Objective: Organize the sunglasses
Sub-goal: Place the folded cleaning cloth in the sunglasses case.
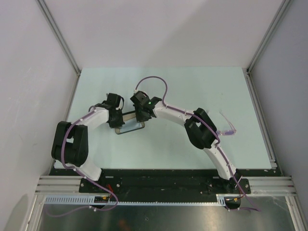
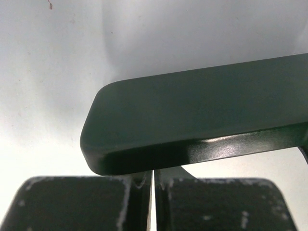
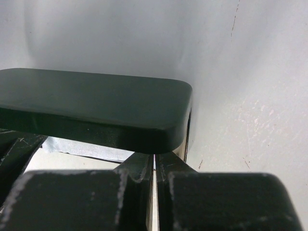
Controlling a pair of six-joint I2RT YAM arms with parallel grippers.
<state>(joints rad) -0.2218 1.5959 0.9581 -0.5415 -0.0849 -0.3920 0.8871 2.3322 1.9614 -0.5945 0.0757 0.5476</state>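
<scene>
Status: early. Nothing stowed yet.

- Sunglasses [image 1: 227, 130], thin translucent pink-purple frame with pale lenses: lying on the pale green tabletop [image 1: 192, 86] at the right, just beside the right arm's elbow, well apart from both claws. Neither wrist view shows them.
- Black oblong case with rounded corners [image 1: 130, 128]: centre-left of the table, between the two claws. Both wrist views show its smooth lid filling the frame just above the fingers, tilted.
- Pale blue cloth [image 3: 82, 149]: a strip is visible under the lid in the right wrist view. I cannot tell whether it lies inside the case or beneath it.
- Left gripper [image 1: 117, 122]: at the case's left end. Fingers drawn together, only a hairline slit between them.
- Right gripper [image 1: 140, 119]: at the case's far right end, fingers likewise together. Whether either claw pinches a rim of the case is hidden.

Judgement: both arms are occupied with the case, probably working on the lid. Left to do: fetch the glasses from the right, put them in the case, close it.
</scene>
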